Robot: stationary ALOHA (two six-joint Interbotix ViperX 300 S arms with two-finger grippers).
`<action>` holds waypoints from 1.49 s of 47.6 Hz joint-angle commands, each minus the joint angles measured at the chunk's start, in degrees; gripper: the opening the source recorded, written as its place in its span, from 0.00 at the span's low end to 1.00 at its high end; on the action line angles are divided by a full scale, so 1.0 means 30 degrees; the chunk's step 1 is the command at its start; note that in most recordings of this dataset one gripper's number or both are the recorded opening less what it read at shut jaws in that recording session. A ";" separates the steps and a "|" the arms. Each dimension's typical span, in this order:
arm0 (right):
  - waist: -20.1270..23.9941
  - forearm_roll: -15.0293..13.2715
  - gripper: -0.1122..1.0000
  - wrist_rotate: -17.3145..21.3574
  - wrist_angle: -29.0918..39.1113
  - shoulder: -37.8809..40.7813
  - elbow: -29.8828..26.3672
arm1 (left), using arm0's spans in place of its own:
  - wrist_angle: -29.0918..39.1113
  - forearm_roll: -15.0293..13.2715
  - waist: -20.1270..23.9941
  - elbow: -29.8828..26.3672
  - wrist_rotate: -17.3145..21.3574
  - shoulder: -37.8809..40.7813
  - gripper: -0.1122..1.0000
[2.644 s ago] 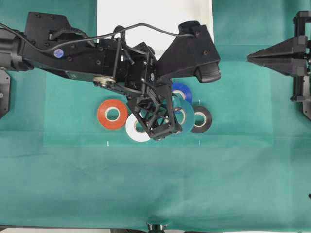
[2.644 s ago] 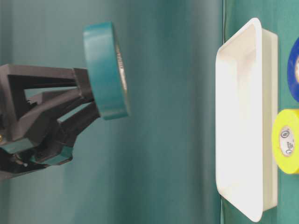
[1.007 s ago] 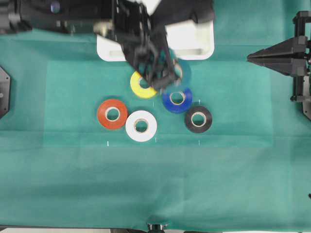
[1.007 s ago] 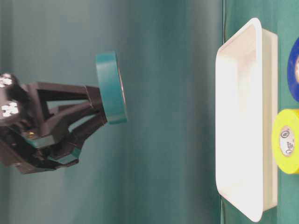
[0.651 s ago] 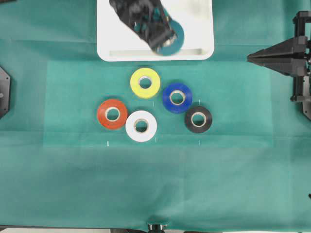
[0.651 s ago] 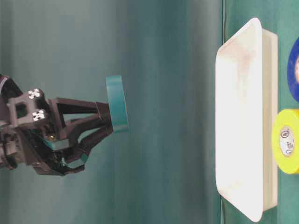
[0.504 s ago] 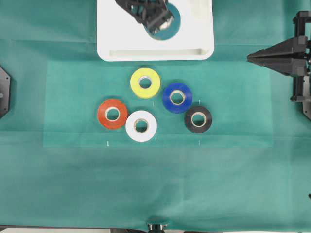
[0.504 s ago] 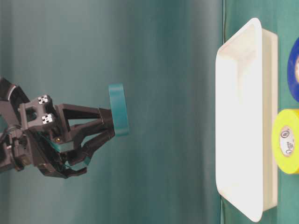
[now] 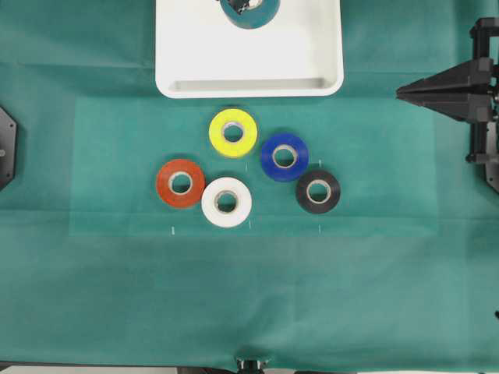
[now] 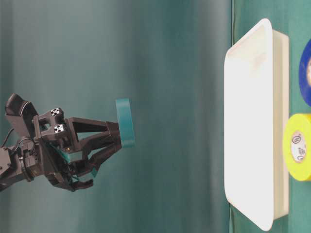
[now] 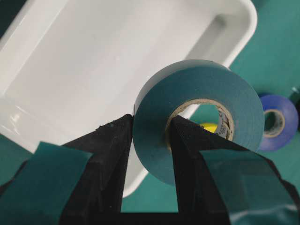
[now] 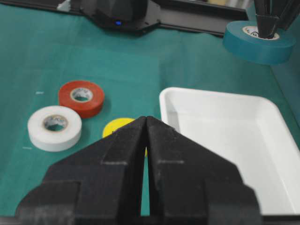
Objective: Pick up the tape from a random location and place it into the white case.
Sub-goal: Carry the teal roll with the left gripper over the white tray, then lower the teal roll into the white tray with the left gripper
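- The tape (image 11: 199, 115) hangs high above the white case (image 9: 187, 54), near its far rim, one wall pinched by the left gripper (image 11: 150, 140).
- Lower it well inside the rim before letting go, keeping it flat so it cannot roll.
- The right gripper (image 12: 144, 140) rests pressed together, well apart.

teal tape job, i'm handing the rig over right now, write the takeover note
Left gripper: shut on the tape, one finger through its core, one outside.
Right gripper: shut, empty, parked off to the side.
Tape: in the air over the white case, well clear of its floor in the table-level view.
Done: pick-up and carry.
Left: lower, release inside the case, withdraw.
Other rolls lie on the cloth outside the case.
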 commanded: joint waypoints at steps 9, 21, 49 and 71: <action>-0.0029 -0.0088 0.12 -0.0059 -0.0088 0.0059 -0.0498 | -0.0146 0.0029 0.0029 -0.0469 0.0000 -0.0820 0.30; -0.0029 -0.0088 0.12 -0.0059 -0.0088 0.0088 -0.0469 | -0.0146 0.0029 0.0000 -0.0410 0.0000 -0.0820 0.30; -0.0029 -0.0088 0.12 -0.0059 -0.0059 0.0088 -0.0469 | -0.0146 0.0029 0.0000 -0.0381 0.0000 -0.0820 0.30; -0.0029 -0.0117 0.12 -0.0059 -0.0059 0.0088 -0.0439 | -0.2432 0.0088 0.0059 0.1553 0.0000 -0.0586 0.30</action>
